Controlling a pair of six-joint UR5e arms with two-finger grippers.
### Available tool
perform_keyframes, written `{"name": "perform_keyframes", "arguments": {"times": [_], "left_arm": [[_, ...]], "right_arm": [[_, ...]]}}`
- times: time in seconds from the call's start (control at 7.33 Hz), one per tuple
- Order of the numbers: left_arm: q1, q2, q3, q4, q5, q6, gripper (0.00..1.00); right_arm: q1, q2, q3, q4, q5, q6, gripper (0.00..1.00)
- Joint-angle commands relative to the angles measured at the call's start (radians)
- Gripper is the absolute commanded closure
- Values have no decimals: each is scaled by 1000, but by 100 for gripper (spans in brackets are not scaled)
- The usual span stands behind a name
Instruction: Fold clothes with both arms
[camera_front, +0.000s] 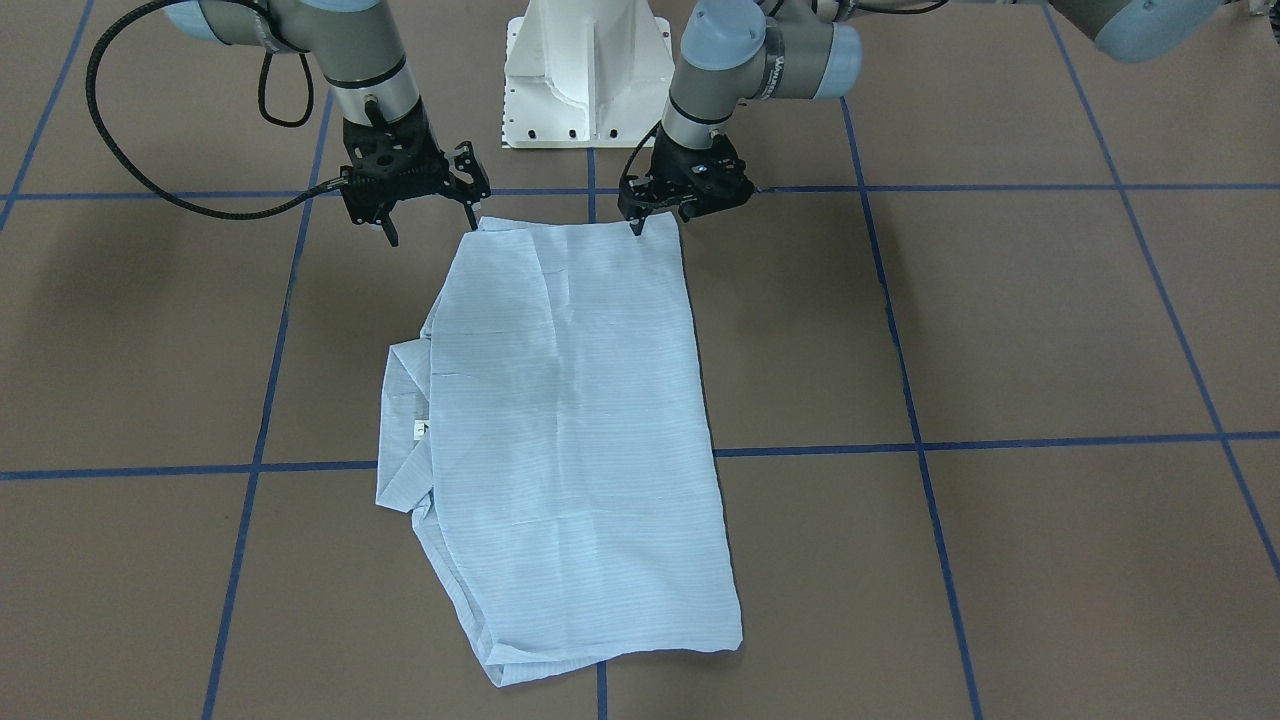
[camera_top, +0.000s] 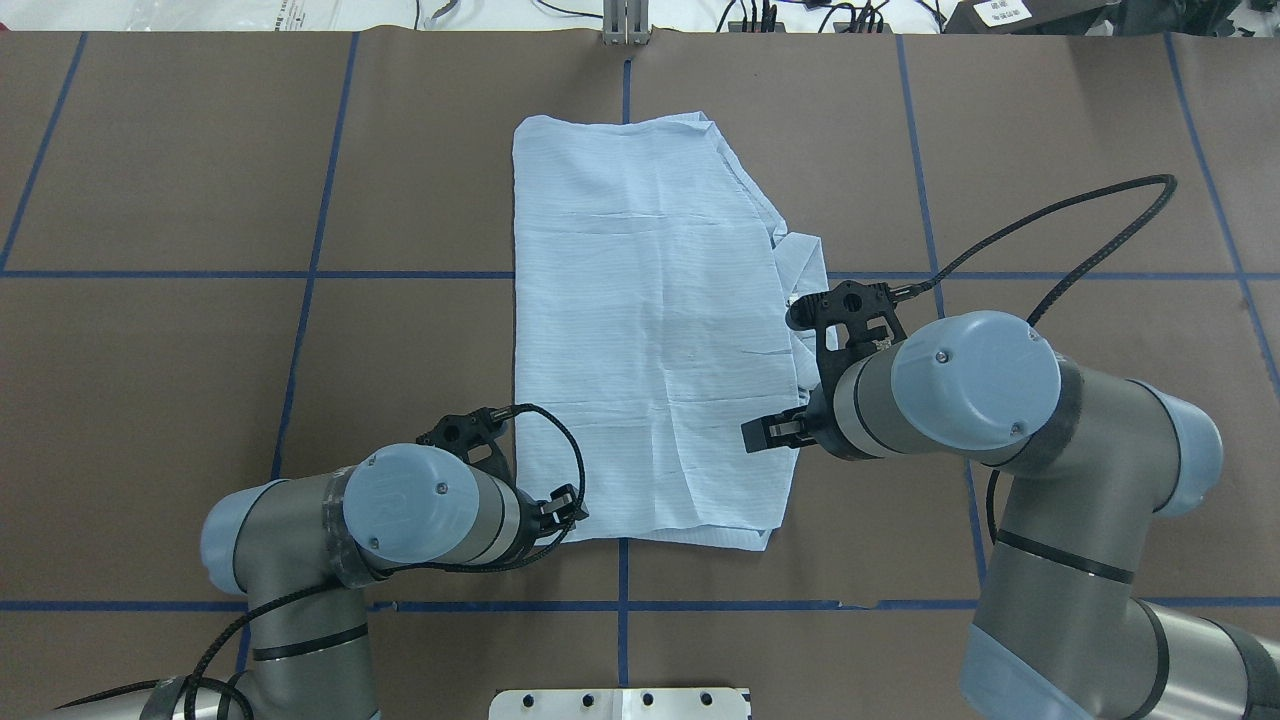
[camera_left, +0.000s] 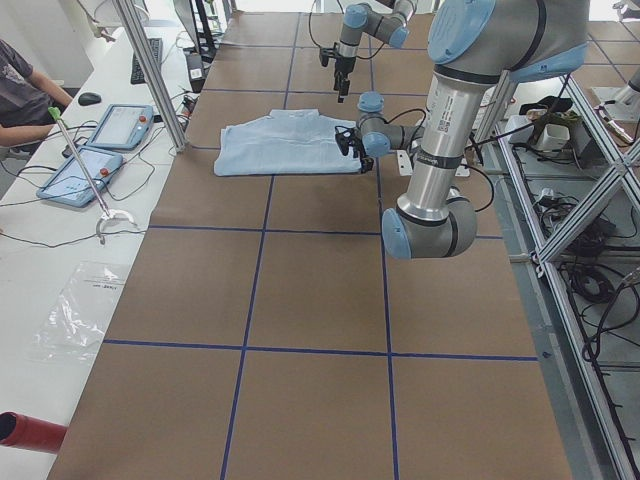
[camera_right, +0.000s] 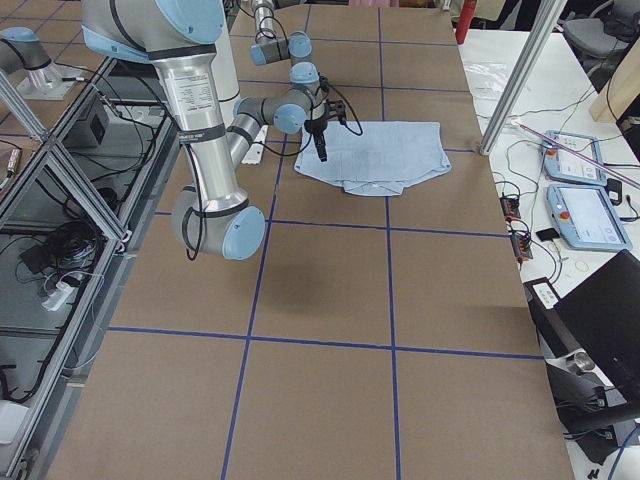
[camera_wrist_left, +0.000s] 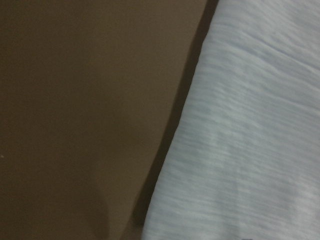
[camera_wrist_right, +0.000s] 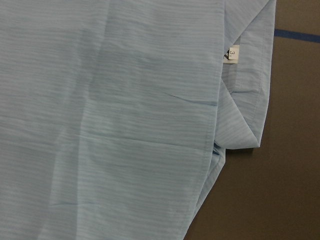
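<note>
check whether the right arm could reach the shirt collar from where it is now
Probably yes. The collar sticks out uncovered on the side of the shirt nearest the right arm, and the right gripper hangs just off that same side; nothing lies between them.

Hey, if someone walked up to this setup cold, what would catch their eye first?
The pale-blue, finely striped shirt, folded into a long panel in the middle of the brown table with blue tape lines, its collar and white neck label poking out on the robot's right. Then the black two-finger left end effector and right end effector, each poised at a corner of the shirt's edge nearest the robot.
</note>
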Motion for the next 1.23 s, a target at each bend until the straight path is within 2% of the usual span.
{"name": "perform_keyframes", "arguments": {"times": [0.0, 0.68, 1.09], "left_arm": [[0, -4, 6, 0, 10, 0, 37], [-10, -1, 0, 2, 11, 0, 98], [-40, -9, -65, 32, 2, 2, 100]], "right_arm": [[0, -1, 0, 0, -1, 0, 0], [2, -5, 0, 0, -1, 0, 0], [-5, -4, -3, -2, 0, 44, 0]]}}
